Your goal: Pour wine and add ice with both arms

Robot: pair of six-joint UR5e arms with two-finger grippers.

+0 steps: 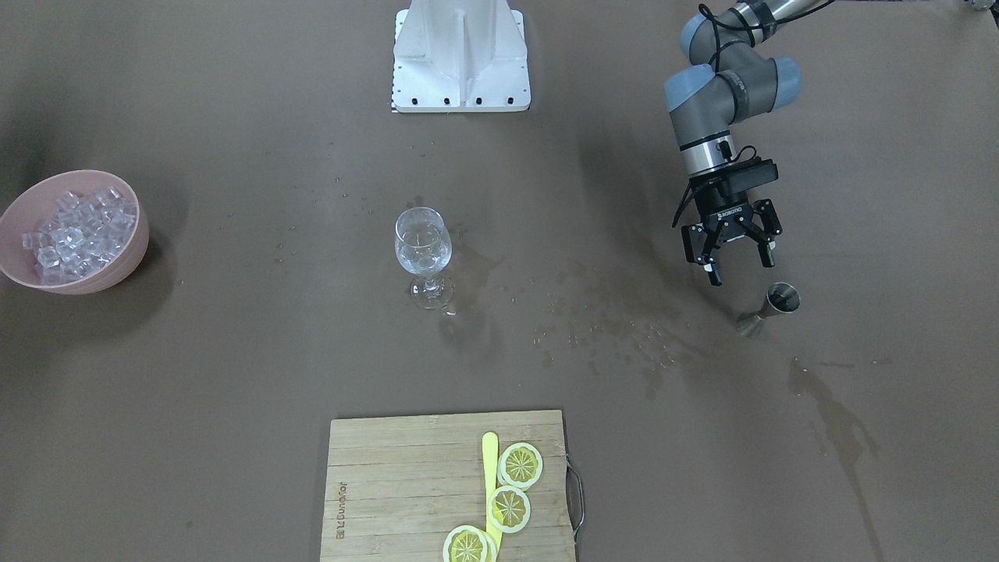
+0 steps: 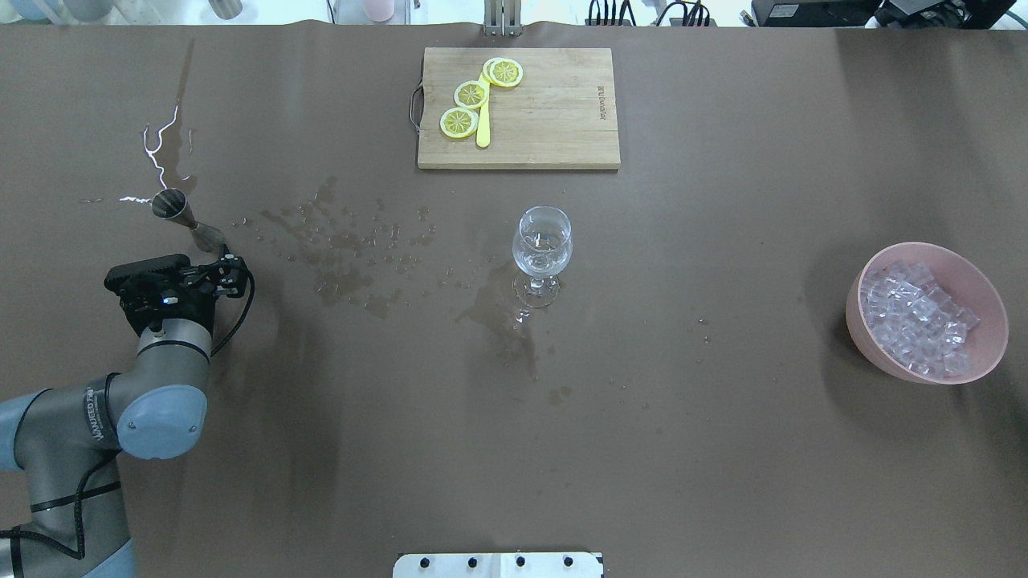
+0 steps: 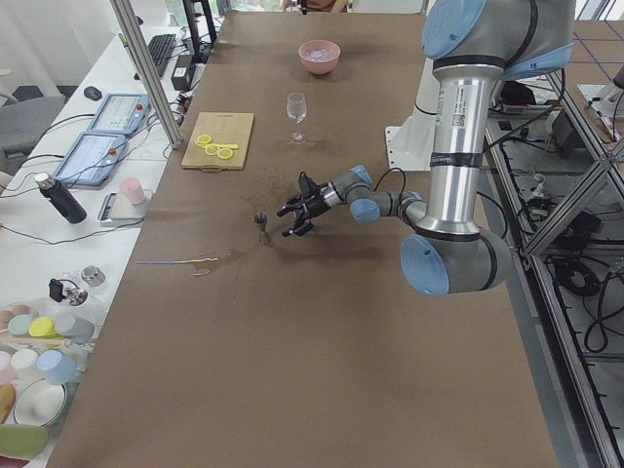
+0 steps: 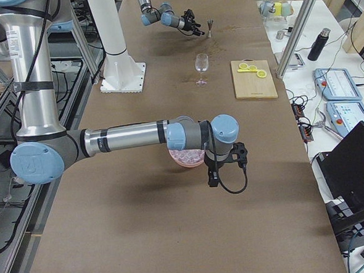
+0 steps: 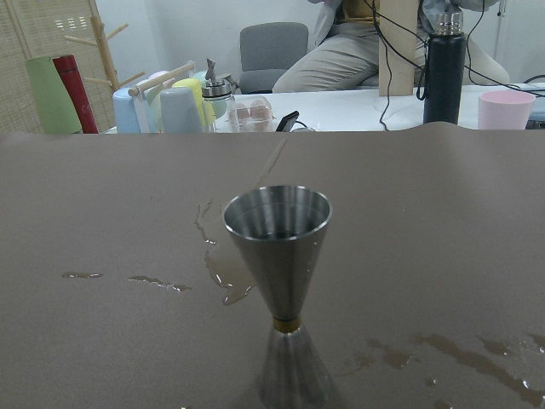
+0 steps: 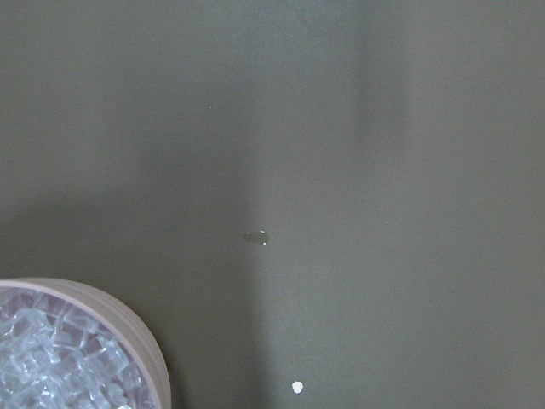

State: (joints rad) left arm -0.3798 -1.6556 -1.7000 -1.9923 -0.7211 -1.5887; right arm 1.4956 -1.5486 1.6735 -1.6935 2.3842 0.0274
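Note:
My left gripper (image 1: 741,268) is open and empty, hanging just short of a steel jigger (image 1: 771,307) that stands upright on the table. The jigger is in the middle of the left wrist view (image 5: 279,256). A clear wine glass (image 1: 422,250) stands upright at the table's middle. The ice (image 1: 78,228) is a heap of clear cubes in a pink bowl (image 1: 117,269) at the far side from the left arm. My right arm shows clearly only in the exterior right view, its wrist (image 4: 227,147) above the bowl; I cannot tell whether its gripper is open. The right wrist view shows the ice (image 6: 47,358) at lower left.
A wooden cutting board (image 1: 406,484) with lemon slices (image 1: 520,465) and a yellow utensil lies at the operators' edge. Wet spills (image 1: 616,328) spread between the glass and the jigger. The white robot base (image 1: 460,55) stands at the robot's edge.

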